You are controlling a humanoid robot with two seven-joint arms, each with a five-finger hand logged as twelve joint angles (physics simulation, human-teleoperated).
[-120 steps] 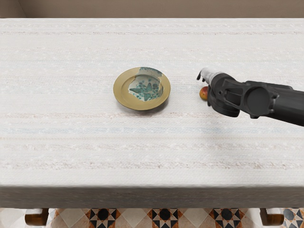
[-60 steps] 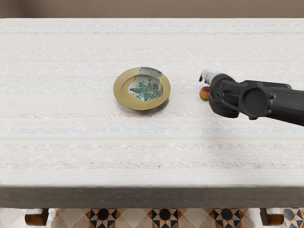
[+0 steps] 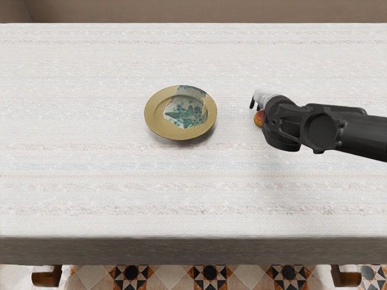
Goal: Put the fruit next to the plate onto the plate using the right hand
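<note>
1. Count: one plate (image 3: 155,114), one fruit (image 3: 259,119), and one arm in view, mine, coming in from the right edge.
2. Plate: round, with a gold rim and a green-and-white pattern in its middle. It lies flat on the worktop (image 3: 91,169), a little left of centre. Nothing lies on it.
3. Fruit: small and round, red with a yellow patch. It is to the right of the plate and clearly apart from it. Only its left part shows, because my right hand (image 3: 271,112) covers the rest.
4. Right hand: dark, with a pale part at its upper left. It sits directly over the fruit, and the bulky wrist and forearm run back to the right edge. I cannot tell whether my fingers are spread, curled or closed on the fruit, as the wrist blocks the view. I also cannot tell whether the fruit rests on the worktop or is lifted off it.
5. Surface: the worktop is wide and pale off-white, with faint woven bands running side to side. Its front edge shows as a thick slab.
6. Room: a plain brown wall (image 3: 193,11) stands behind the far edge. Below the front edge, a tiled floor (image 3: 208,277) shows a star pattern in black, orange and white. Two wooden feet (image 3: 46,277) show, one at each lower corner.
</note>
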